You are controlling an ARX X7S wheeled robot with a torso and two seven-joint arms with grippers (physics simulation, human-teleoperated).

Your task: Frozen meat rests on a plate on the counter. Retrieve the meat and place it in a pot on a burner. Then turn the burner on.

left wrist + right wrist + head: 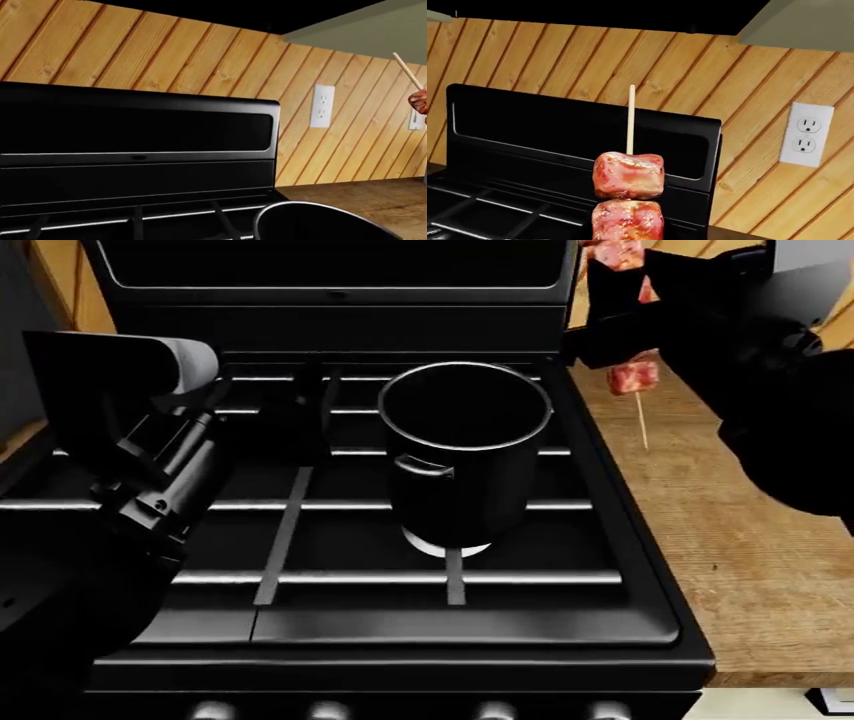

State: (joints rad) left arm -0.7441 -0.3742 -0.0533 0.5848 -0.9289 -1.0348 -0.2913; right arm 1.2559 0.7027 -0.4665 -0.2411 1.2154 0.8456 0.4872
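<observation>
The meat (634, 375), a kebab of reddish-pink chunks on a pale skewer, hangs upright in the air over the counter (747, 570), just right of the stove's back corner. My right gripper (625, 332) is shut on its middle; chunks show above and below the black fingers. The right wrist view shows the meat (627, 176) close up, skewer pointing up. The black pot (463, 445) stands open on the stove, over a silvery burner (447, 543); its rim (320, 220) shows in the left wrist view. My left arm hovers over the stove's left side, its gripper (304, 405) dark against the grates. The plate is out of view.
Black grate bars (287, 530) cover the stove top. The raised black back panel (334, 280) stands behind the pot. A row of knobs (320, 710) lines the stove's front edge. A white wall outlet (806, 135) sits on the wood-plank wall right of the stove.
</observation>
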